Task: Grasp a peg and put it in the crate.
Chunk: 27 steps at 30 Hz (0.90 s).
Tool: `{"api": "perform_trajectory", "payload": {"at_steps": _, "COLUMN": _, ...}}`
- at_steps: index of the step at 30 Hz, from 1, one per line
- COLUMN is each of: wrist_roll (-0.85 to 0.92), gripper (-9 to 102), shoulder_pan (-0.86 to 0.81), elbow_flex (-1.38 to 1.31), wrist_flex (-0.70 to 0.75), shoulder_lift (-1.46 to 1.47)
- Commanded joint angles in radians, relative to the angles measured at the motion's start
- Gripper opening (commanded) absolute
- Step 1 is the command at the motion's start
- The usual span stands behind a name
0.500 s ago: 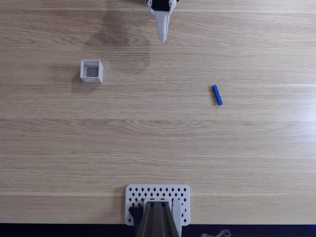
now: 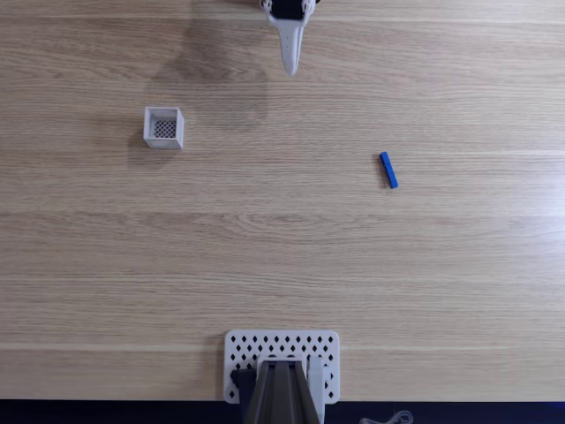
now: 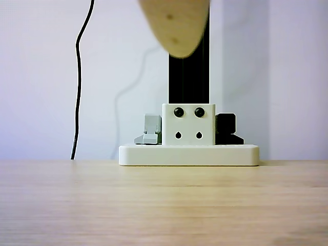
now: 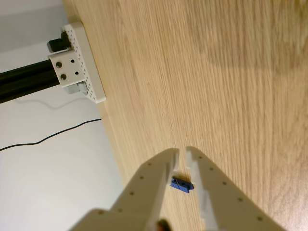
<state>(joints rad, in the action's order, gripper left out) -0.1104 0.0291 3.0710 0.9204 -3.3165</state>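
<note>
My pincer (image 4: 182, 153) hangs above the counter (image 2: 282, 247) with its jaws slightly apart, holding nothing. The peg (image 2: 388, 170) lies flat on the counter, right of centre in the fixed view. The crate (image 2: 163, 127) stands well apart at the left, only its dark mesh bottom visible inside.

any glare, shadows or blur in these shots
Fixed view: even light, a pale sheen on the table at right, a soft dark shadow left of the claw, and the peg and crate are sharp. Other view: the tan shape at top is blurred, the white plate sharp. Wrist view: claw and peg slightly soft.
</note>
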Motion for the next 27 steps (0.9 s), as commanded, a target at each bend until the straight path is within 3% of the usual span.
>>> {"api": "perform_trajectory", "payload": {"at_steps": 1, "wrist_roll": 0.002, "gripper": -1, "shoulder_pan": 0.0, "elbow_flex": -0.012, "wrist_flex": -0.003, "shoulder_lift": -0.018}}
{"api": "perform_trajectory", "payload": {"at_steps": 13, "wrist_roll": 0.009, "gripper": -1, "shoulder_pan": 0.002, "elbow_flex": -0.02, "wrist_flex": -0.018, "shoulder_lift": 0.02}}
{"api": "perform_trajectory", "payload": {"at_steps": 19, "wrist_roll": 0.049, "gripper": -1, "shoulder_pan": 0.003, "elbow_flex": -0.172, "wrist_flex": -0.094, "shoulder_lift": 0.345}}
{"api": "perform_trajectory", "payload": {"at_steps": 23, "wrist_roll": 0.287, "gripper": 0, "shoulder_pan": 0.003, "elbow_flex": -0.322, "wrist_flex": -0.173, "shoulder_lift": 0.609}}
{"api": "perform_trajectory", "payload": {"at_steps": 27, "wrist_roll": 0.678, "gripper": 0, "shoulder_pan": 0.054, "elbow_flex": -0.46, "wrist_flex": -0.21, "shoulder_lift": 0.804}}
